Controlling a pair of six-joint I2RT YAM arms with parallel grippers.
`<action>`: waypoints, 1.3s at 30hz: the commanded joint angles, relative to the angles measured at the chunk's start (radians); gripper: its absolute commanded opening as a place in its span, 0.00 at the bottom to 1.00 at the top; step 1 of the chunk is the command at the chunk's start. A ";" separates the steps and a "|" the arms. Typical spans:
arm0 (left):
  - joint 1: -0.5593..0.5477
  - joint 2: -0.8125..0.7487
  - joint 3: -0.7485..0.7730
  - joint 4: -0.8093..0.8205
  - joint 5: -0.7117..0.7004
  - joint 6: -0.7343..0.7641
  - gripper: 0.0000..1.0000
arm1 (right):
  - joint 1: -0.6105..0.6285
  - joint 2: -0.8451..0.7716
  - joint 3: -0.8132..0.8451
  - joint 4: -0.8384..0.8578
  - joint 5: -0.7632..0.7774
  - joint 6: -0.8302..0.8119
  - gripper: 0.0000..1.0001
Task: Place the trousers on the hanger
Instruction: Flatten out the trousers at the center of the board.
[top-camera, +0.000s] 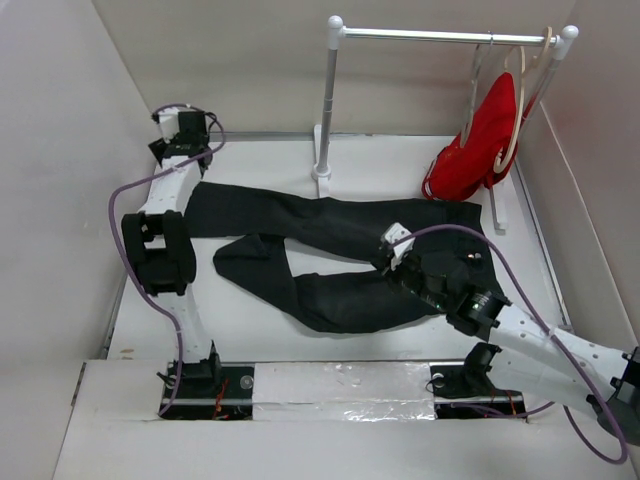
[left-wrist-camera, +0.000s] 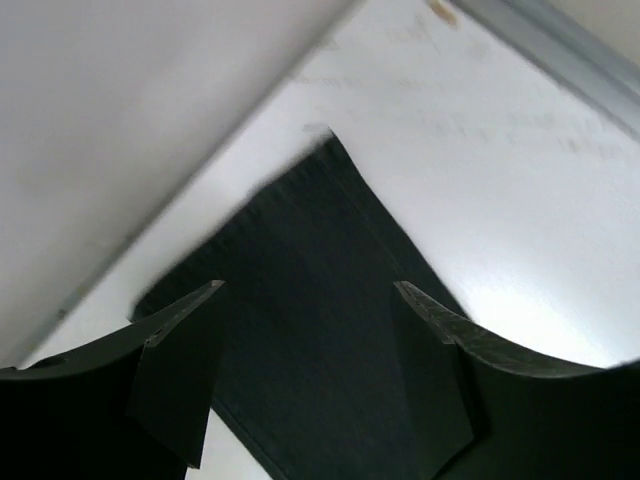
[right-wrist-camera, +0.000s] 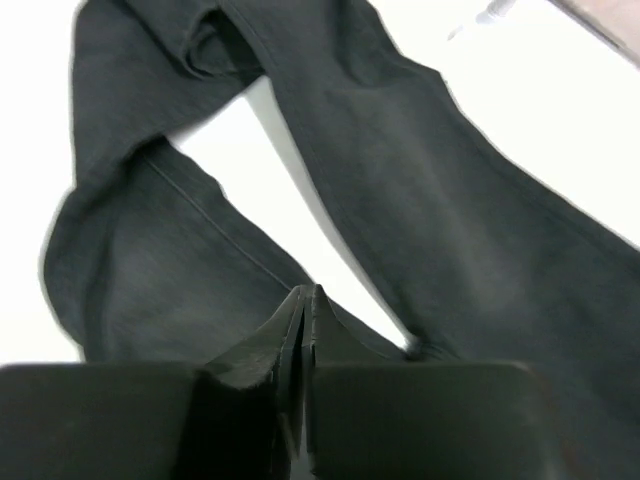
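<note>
Across the middle of the table (top-camera: 250, 335) lie the trousers (top-camera: 330, 225). With one leg doubled back at lower centre, a lift from a single spot could drag them into a twisted bunch. Their long axis runs left to right, the waist seemingly toward the right. The left gripper (left-wrist-camera: 310, 290) hovers with jaws apart over the upper-left leg end. The right gripper (right-wrist-camera: 303, 295) has its jaws pressed together; whether on cloth, I cannot tell.

The black trousers (top-camera: 330, 260) are laid flat on the table (top-camera: 260, 335), 1 of the 2 legs stretched leftward and the other bent into a loop. The thin grey hanger (top-camera: 476, 90) is seemingly hung from the rail (top-camera: 430, 36).
</note>
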 joint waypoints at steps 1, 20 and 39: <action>-0.108 -0.154 -0.097 0.039 0.050 -0.036 0.60 | -0.005 0.050 0.014 0.133 -0.057 0.000 0.00; -0.499 -0.530 -0.835 0.147 0.164 -0.210 0.46 | -0.032 0.183 0.051 0.207 -0.101 -0.030 0.06; -0.524 -0.630 -0.833 0.095 -0.022 -0.334 0.00 | -0.069 0.183 0.028 0.199 -0.101 -0.027 0.13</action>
